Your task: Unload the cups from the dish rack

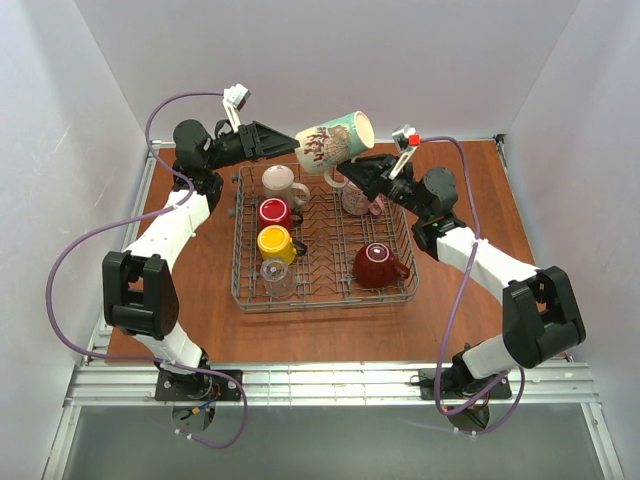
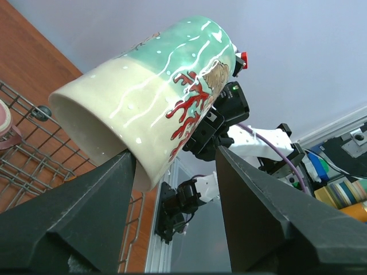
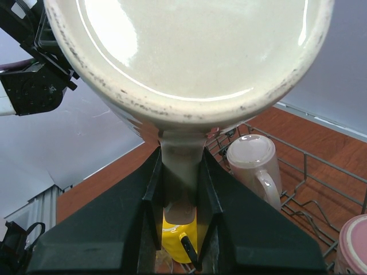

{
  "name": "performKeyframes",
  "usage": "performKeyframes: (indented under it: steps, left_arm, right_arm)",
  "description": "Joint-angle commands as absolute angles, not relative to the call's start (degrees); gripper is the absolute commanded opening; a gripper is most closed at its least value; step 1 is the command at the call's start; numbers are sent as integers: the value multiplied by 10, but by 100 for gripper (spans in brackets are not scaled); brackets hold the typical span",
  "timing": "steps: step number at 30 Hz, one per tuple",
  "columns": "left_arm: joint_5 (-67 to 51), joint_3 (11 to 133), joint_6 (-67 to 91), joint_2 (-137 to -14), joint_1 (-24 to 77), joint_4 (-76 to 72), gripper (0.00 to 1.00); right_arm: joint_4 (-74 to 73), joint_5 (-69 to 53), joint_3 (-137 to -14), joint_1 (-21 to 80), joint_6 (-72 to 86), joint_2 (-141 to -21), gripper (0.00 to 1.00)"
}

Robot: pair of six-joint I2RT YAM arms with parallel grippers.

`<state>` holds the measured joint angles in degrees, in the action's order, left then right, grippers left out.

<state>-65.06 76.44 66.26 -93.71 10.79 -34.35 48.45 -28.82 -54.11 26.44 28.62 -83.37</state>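
I am holding the painted mug [image 1: 330,142] in the air, lying on its side between my two end effectors. My right end effector [image 3: 179,154] is pinching the mug's handle. Its fingers are pressing tight against both sides of the handle, and the mug's broad cream end is filling the space just above them. My left end effector [image 2: 175,154] is gaping wide at the mug's other end. One finger [image 2: 86,217] is touching the lower rim while the other is sitting clear of the mug, so this end effector is gripping nothing.

Below both end effectors the rack [image 1: 240,250] is sitting on the tabletop [image 1: 330,335], carrying six more cups. Under my left end effector a column is running back toward my bases: a cream mug [image 1: 278,183] standing base up, then a red mug [image 1: 272,212], a yellow mug [image 1: 275,241], and the glass [image 1: 277,272] nearest the bases. A pink mug [image 1: 355,200] is sitting just beneath my right end effector. A dark red mug [image 1: 377,263] is resting base up farther back toward that arm's base. Rows of tines are standing between the cups. The far wall of the rack is lying directly under the held mug, and my left end effector is facing my right one across it.
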Motion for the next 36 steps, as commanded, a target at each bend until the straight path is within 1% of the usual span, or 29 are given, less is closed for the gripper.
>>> performKeyframes:
  steps: [1, 4, 7, 8, 10, 11, 12, 13, 14, 15, 21, 24, 26, 27, 29, 30, 31, 32, 36]
  left_arm:
    - [-663, 761, 679, -922, 112, -362, 52]
    - [-663, 763, 688, -925, 118, -370, 48]
    - [-664, 766, 695, -928, 124, -375, 36]
    - [-664, 766, 700, -929, 125, -385, 31]
    - [-666, 762, 727, -930, 126, -404, 27]
    - [-668, 761, 738, -931, 126, -426, 24]
    - [-668, 760, 750, -931, 126, -433, 17]
    - [-670, 760, 753, -931, 126, -437, 13]
    - [-669, 759, 754, -929, 126, -437, 3]
    - [-669, 759, 754, -927, 126, -435, 0]
    - [-663, 737, 776, -922, 126, -453, 0]
    - [-660, 736, 755, -916, 126, -423, 0]
    - [-656, 742, 716, -911, 126, -376, 0]
    - [-654, 747, 699, -909, 125, -339, 0]
    - [-648, 757, 645, -907, 125, -294, 0]
    - [-638, 772, 624, -907, 124, -240, 0]
    - [-632, 781, 603, -908, 123, -210, 0]
    - [-626, 791, 559, -908, 121, -183, 0]
    - [-591, 844, 464, -909, 112, -70, 0]
  right_arm:
    - [600, -274, -590, 271, 294, -825, 1]
    - [602, -279, -602, 276, 306, -839, 1]
    - [604, -276, -609, 284, 309, -853, 1]
    - [608, -276, -611, 286, 310, -857, 1]
    - [616, -279, -616, 289, 321, -868, 1]
    - [622, -280, -617, 291, 324, -872, 1]
    - [626, -280, -619, 292, 329, -874, 1]
    - [628, -280, -619, 294, 332, -878, 1]
    - [635, -280, -619, 294, 334, -882, 1]
    - [637, -280, -619, 294, 338, -883, 1]
    - [651, -287, -615, 300, 360, -905, 1]
    - [658, -276, -602, 302, 362, -905, 2]
    - [659, -260, -588, 303, 361, -902, 15]
    - [659, -255, -584, 302, 359, -897, 31]
    - [659, -242, -569, 302, 350, -891, 42]
    - [657, -239, -564, 303, 347, -886, 50]
    - [656, -233, -559, 303, 345, -884, 54]
    - [653, -231, -550, 303, 336, -882, 55]
    - [630, -206, -531, 301, 317, -865, 58]
